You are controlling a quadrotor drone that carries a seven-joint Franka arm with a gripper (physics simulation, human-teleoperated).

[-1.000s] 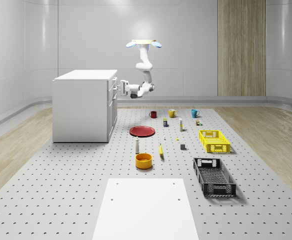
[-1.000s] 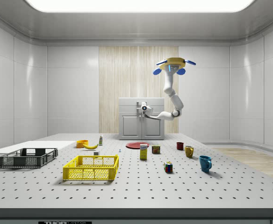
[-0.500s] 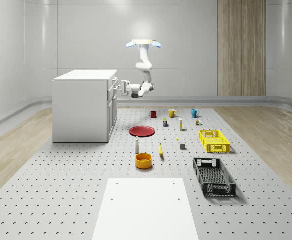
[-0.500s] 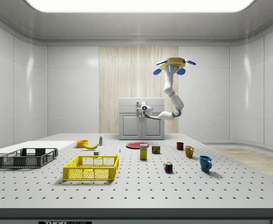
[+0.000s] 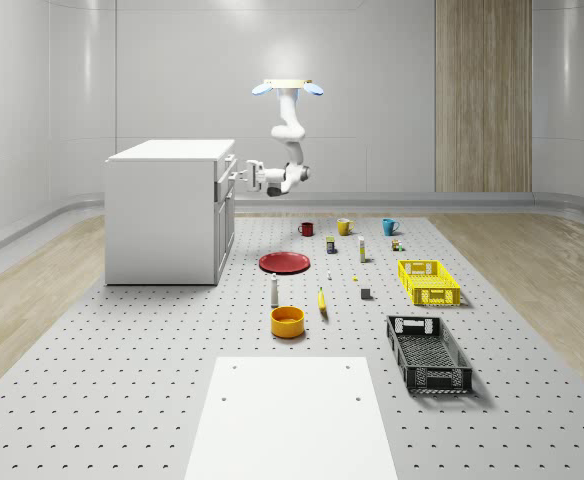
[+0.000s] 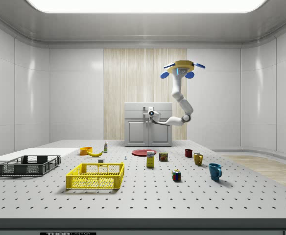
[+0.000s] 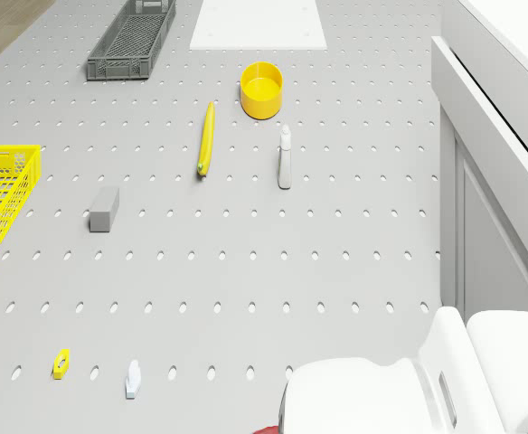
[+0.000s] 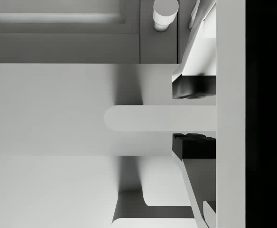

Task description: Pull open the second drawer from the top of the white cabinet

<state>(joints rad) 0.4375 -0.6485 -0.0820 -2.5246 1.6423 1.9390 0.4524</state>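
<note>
Near to far in the whole-scene view: one white mat (image 5: 292, 415), one black crate (image 5: 428, 352), one yellow bowl (image 5: 287, 321), one banana (image 5: 322, 300), one yellow crate (image 5: 428, 281), one red plate (image 5: 285, 262), three mugs. White cabinet (image 5: 168, 210) at the whole-scene view's left. Drone (image 5: 287, 87) hovers beside it; gripper (image 8: 194, 118) spread around a drawer handle (image 8: 148, 118), pads (image 8: 193, 87) not touching.

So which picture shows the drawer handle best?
The wrist view. The drawer handle is big and close there, sitting between the gripper fingers. In the whole-scene view the handle is just a tiny bit on the white cabinet by the gripper. In the side view it is too small to make out.
</note>
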